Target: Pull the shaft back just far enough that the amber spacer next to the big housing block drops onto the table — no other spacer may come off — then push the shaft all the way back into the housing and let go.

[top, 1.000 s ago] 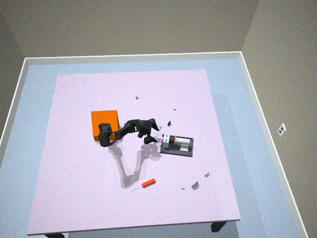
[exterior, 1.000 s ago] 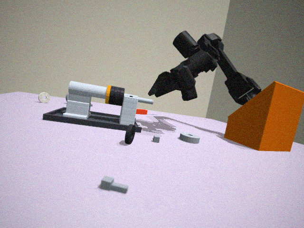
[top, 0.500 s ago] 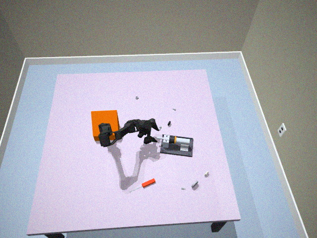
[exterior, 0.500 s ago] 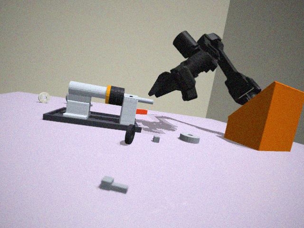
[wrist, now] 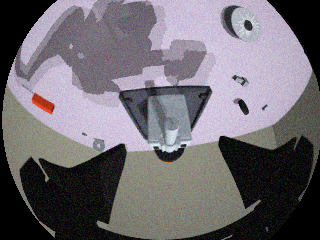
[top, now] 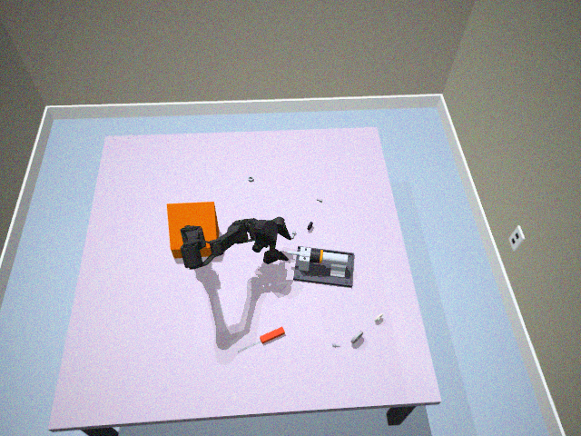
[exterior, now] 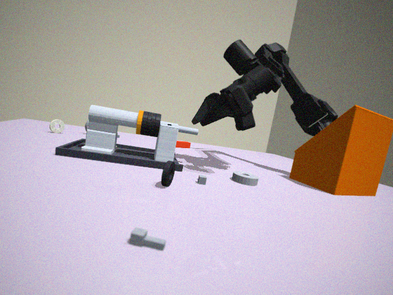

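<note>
The pale shaft point(top: 291, 253) point(exterior: 188, 130) point(wrist: 171, 131) sticks out of the light grey end post point(exterior: 166, 142) on the dark base point(top: 323, 282) point(exterior: 126, 160). Several black spacers point(top: 315, 255) point(exterior: 151, 123) sit side by side against the post. The amber spacer point(top: 320, 256) point(exterior: 139, 122) sits between them and the big white housing point(top: 335, 258) point(exterior: 104, 115); the wrist view hides nearly all of it. My gripper point(top: 289, 248) point(exterior: 219, 125) point(wrist: 174, 145) is open and empty, above and back from the shaft's free end, which shows between the fingers in the wrist view.
An orange wedge block point(top: 192, 225) point(exterior: 342, 152) stands by the arm's base. A red-handled screwdriver point(top: 272, 334) point(wrist: 43, 103) lies apart. A black ring point(top: 310, 225) point(exterior: 167, 173) point(wrist: 243, 107), a grey ring point(exterior: 245, 179) point(wrist: 237, 24) and a grey bolt point(exterior: 147, 239) lie around the fixture.
</note>
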